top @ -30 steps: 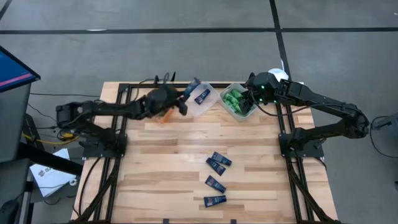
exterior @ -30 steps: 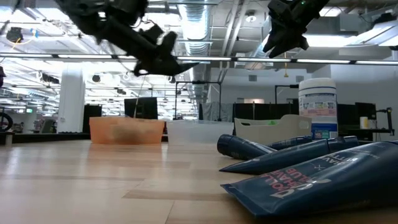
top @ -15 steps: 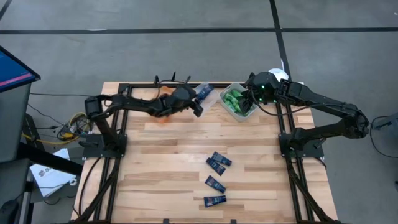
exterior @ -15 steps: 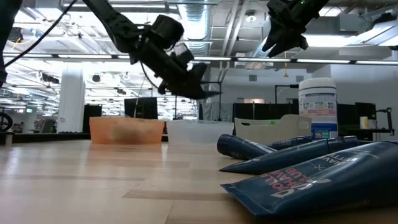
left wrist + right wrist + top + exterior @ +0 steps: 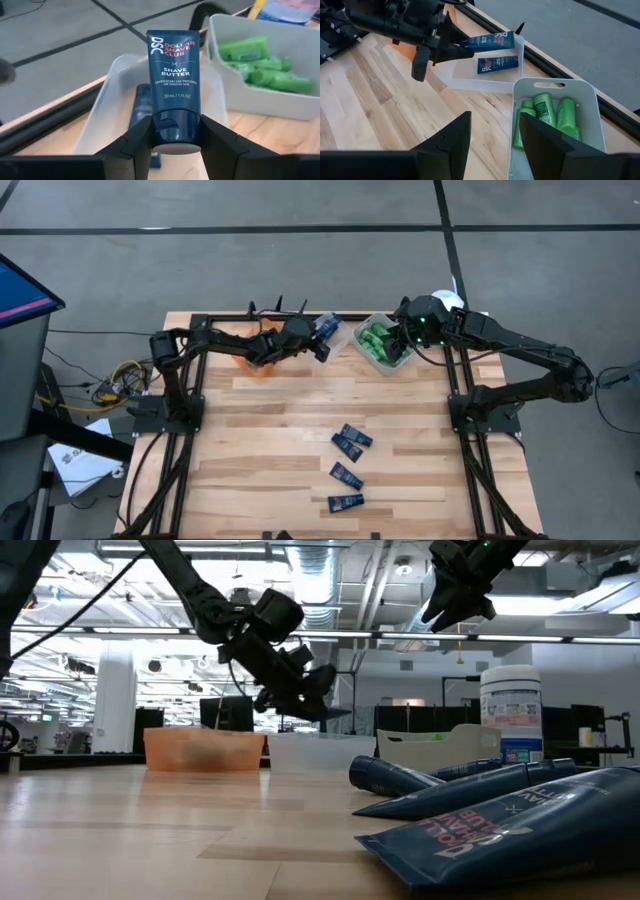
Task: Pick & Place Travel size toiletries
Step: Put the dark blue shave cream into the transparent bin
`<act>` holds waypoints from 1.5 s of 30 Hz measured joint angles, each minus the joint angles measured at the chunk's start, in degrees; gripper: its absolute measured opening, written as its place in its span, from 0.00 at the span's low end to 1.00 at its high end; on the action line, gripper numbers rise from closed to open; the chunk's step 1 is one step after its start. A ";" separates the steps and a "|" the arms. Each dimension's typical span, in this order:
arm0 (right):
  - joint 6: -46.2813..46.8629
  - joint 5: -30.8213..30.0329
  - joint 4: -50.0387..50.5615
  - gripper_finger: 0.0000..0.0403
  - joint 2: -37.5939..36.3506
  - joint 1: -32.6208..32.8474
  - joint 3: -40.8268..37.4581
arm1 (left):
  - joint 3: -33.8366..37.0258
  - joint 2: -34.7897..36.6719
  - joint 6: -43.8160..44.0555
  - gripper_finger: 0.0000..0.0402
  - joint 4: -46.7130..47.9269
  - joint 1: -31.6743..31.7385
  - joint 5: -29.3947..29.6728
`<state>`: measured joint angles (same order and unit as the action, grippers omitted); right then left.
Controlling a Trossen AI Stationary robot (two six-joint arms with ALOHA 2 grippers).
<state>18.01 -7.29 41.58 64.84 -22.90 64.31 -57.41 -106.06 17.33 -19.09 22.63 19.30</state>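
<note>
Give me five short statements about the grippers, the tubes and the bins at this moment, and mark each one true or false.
1. The left gripper holds a navy tube. True.
2. The clear bin is empty. False: one navy tube lies in it.
3. The green bottles sit in the white bin. True.
4. The right gripper grips a green bottle. False: it is open and holds nothing.
5. Four navy tubes lie on the table. True.

Left hand (image 5: 318,340) with navy tube (image 5: 173,70) above clear bin (image 5: 112,100); 1 packet (image 5: 497,64) inside, rest open.
</note>
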 joint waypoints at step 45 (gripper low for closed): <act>-0.47 0.02 -0.24 0.39 0.00 -0.07 0.01 | -7.58 -8.38 -0.50 0.36 10.55 0.22 -5.82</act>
<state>17.54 -7.27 41.34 64.84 -22.96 64.32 -64.99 -114.44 16.83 -8.54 22.85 13.48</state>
